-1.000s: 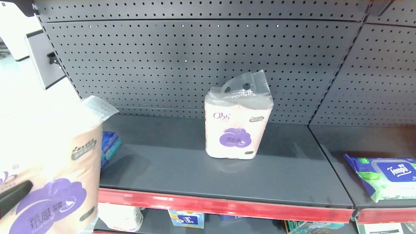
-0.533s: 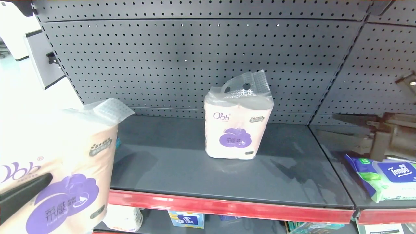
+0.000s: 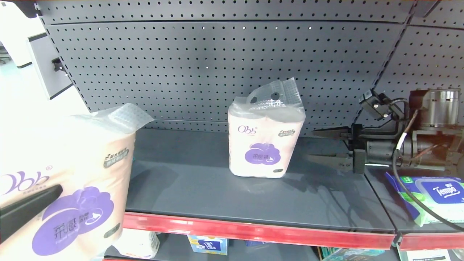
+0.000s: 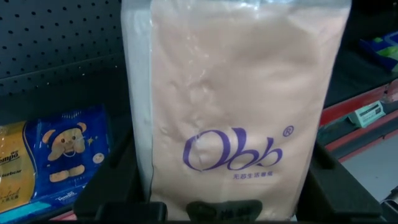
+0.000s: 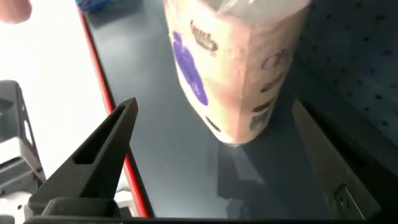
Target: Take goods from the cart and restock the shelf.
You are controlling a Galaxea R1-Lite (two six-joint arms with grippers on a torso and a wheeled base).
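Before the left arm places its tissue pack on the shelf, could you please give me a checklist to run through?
1. Grip of the left gripper on the held pack, fingers on both sides: ok.
2. Bare shelf between the held pack and the standing pack: ok.
3. The standing pack upright: ok.
4. The right gripper open, right of the standing pack, not touching it: ok.
5. Bottom of the held pack above the red front edge: cannot tell.
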